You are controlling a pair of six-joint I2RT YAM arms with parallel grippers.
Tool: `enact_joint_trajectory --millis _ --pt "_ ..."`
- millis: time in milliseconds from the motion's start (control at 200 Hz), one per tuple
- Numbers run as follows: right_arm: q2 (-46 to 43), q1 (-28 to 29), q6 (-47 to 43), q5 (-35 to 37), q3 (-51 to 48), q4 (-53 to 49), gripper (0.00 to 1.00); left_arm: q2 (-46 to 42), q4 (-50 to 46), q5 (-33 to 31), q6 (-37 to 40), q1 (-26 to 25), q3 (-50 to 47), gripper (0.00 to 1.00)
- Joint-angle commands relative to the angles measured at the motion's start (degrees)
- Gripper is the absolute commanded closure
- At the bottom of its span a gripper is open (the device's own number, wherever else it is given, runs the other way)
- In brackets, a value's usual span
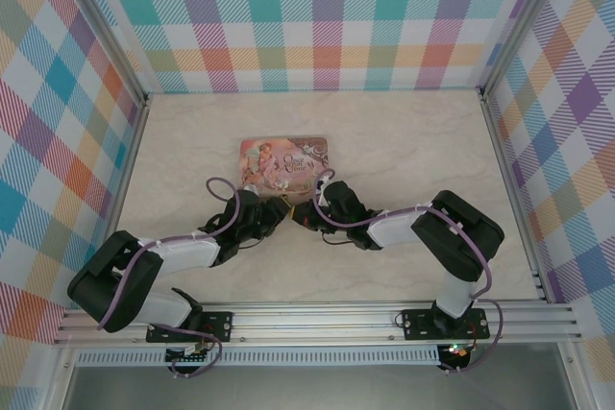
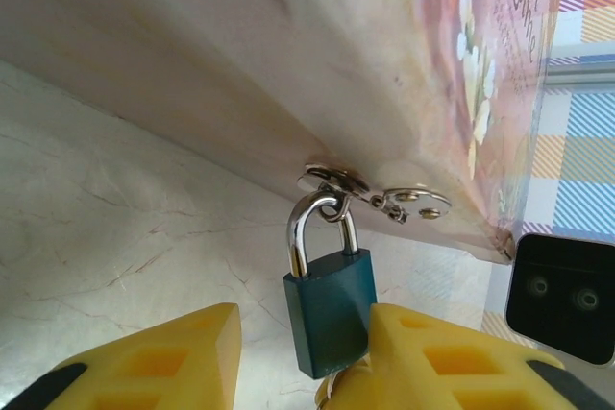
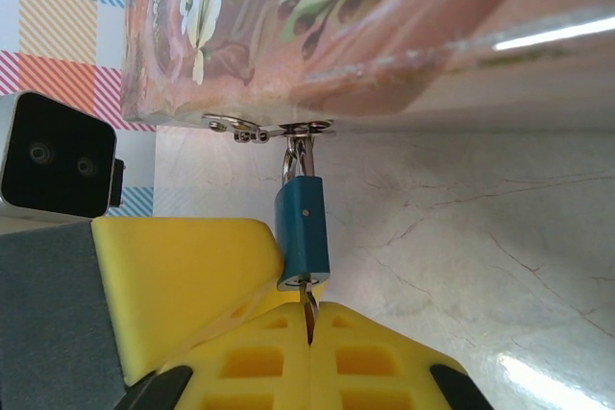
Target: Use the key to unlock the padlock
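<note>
The teal padlock (image 2: 330, 309) hangs by its steel shackle from the hasp (image 2: 332, 180) on the front of the pink picture tin (image 1: 284, 162). My left gripper (image 2: 306, 319) is open around the lock's body. Its right finger (image 2: 432, 352) touches the body, and a gap shows on the side of the other finger (image 2: 173, 362). In the right wrist view the padlock (image 3: 303, 232) hangs edge-on, and the thin key (image 3: 308, 295) sticks into its underside. My right gripper (image 3: 310, 314) is shut on that key just below the lock. From above, both grippers meet at the tin's near edge.
The tin rests on a pale marble-patterned table (image 1: 404, 141) walled by plaid panels (image 1: 327, 16). A yellow finger of the left gripper (image 3: 192, 266) crowds the lock's side. The right wrist's camera housing (image 2: 562, 295) sits close by.
</note>
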Motion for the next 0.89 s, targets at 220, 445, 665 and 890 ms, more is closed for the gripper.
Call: enact_joint_trajectory --millis 220,445,665,890 --pt "-0.11 0.42 2.08 -0.75 1.18 1.97 0.98 2.31 3.50 0.03 -1.26 -0.63 3.19 0.69" --pt "-0.15 0.42 2.36 -0.45 0.90 2.09 0.97 3.16 4.17 -0.38 -1.88 -0.63 3.37 0.79" --pt "-0.81 0.15 1.96 -0.05 0.05 2.40 0.92 3.02 4.08 -1.09 -2.23 -0.63 3.38 0.94" --pt "-4.11 -1.56 -0.25 0.64 -3.05 0.80 0.75 2.69 3.64 -1.14 -2.36 -0.63 3.71 1.00"
